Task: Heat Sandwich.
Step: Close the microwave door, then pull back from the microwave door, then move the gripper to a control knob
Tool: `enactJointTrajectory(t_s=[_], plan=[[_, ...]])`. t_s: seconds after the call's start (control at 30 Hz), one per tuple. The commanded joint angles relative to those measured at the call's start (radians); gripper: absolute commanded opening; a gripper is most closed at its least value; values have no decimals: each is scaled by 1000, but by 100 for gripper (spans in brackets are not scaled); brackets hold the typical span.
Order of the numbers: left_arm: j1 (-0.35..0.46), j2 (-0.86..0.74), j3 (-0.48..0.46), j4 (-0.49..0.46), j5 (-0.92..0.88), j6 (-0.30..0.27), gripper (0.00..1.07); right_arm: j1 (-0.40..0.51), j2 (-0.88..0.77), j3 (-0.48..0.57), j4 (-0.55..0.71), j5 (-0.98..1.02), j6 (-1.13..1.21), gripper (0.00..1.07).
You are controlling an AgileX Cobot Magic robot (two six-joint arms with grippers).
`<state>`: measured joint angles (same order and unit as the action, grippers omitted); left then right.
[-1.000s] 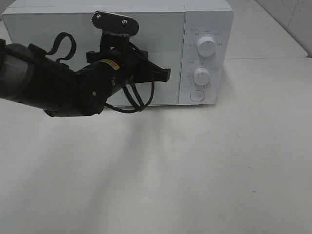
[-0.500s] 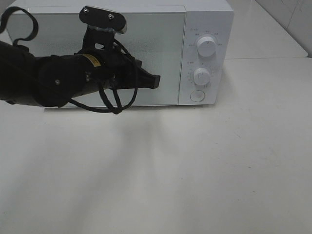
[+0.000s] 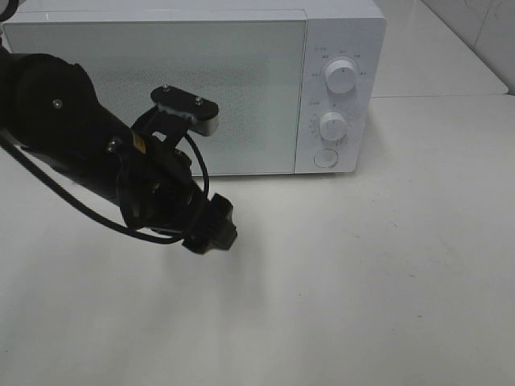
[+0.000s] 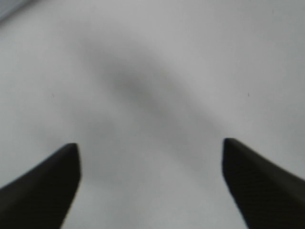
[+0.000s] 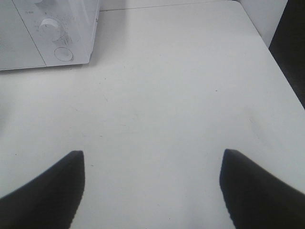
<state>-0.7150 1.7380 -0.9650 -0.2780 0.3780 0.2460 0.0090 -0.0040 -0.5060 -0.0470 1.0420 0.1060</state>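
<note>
Sandwich is nowhere to be seen from any angle. Nearest me, the right gripper (image 5: 151, 155) hangs over the bare white table (image 5: 181, 95), jaws spread and empty. Further in, the left gripper (image 3: 212, 232) points down at the table just in front of the oven, jaws apart too, holding nothing. At the back, the white microwave (image 3: 338, 24) has its door (image 3: 161, 88) shut. I'd guess the food is inside and heating comes next, which calls for a careful reach to the knobs (image 3: 332, 126).

High camera looks down at my microwave (image 3: 241, 80); right wrist view shares its dials (image 5: 51, 28), left wrist hugs the table (image 4: 167, 71).
</note>
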Motion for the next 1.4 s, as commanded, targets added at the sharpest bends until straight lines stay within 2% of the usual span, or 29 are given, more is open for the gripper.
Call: enactJointTrajectory(t_s=[0.03,0.2,0.23,0.3,0.33,0.37,0.4,0.43,0.5,0.53,0.57,0.63,0.7,0.73,0.8,0.87,0.93,1.03,1.07,1.13,1.27,1.4], plan=[[1,-31,-5,13,120,-15,101,-8,-27,2,5,-4,-3,75],[1,-86,-6,28,164,-13,100,-8,-27,2,5,-4,-3,75],[1,-115,-6,76,190,-13,100,-8,-27,2,5,-4,-3,75],[1,-131,-6,101,215,-18,100,-8,-27,2,5,-4,-3,75],[1,-146,-6,124,242,-38,100,-8,-27,2,5,-4,-3,75],[1,-169,-6,172,289,-109,100,-8,-27,2,5,-4,-3,75],[1,-178,-6,199,307,-139,100,-8,-27,2,5,-4,-3,75],[1,-178,-6,199,307,-139,100,-8,-27,2,5,-4,-3,75],[1,-197,-6,266,349,-201,100,-8,-27,2,5,-4,-3,75],[6,-215,-6,327,390,-270,100,-8,-27,2,5,-4,-3,75],[17,-219,-6,338,410,-294,100,-8,-27,2,5,-4,-3,75],[33,-226,-7,341,437,-308,100,-8,-27,2,5,-4,-3,75],[108,-238,-7,331,495,-307,100,-8,-27,2,5,-4,-3,75],[108,-238,-7,331,495,-307,100,-8,-27,2,5,-4,-3,75],[163,-251,-7,312,526,-289,100,-8,-27,2,5,-4,-3,75],[262,-276,-7,263,568,-263,100,-8,-27,2,5,-4,-3,75],[289,-285,-7,253,580,-260,100,-8,-27,2,5,-4,-3,75],[412,-321,-3,220,634,-259,100,-8,-27,2,5,-4,-3,75],[412,-321,-3,220,634,-259,100,-8,-27,2,5,-4,-3,75],[484,-357,-3,220,685,-258,100,-8,-27,2,5,-4,-3,75],[536,-398,-3,220,730,-246,100,-8,-27,2,5,-4,-3,75],[624,-482,-3,220,793,-246,100,-8,-27,2,5,-4,-3,75]])
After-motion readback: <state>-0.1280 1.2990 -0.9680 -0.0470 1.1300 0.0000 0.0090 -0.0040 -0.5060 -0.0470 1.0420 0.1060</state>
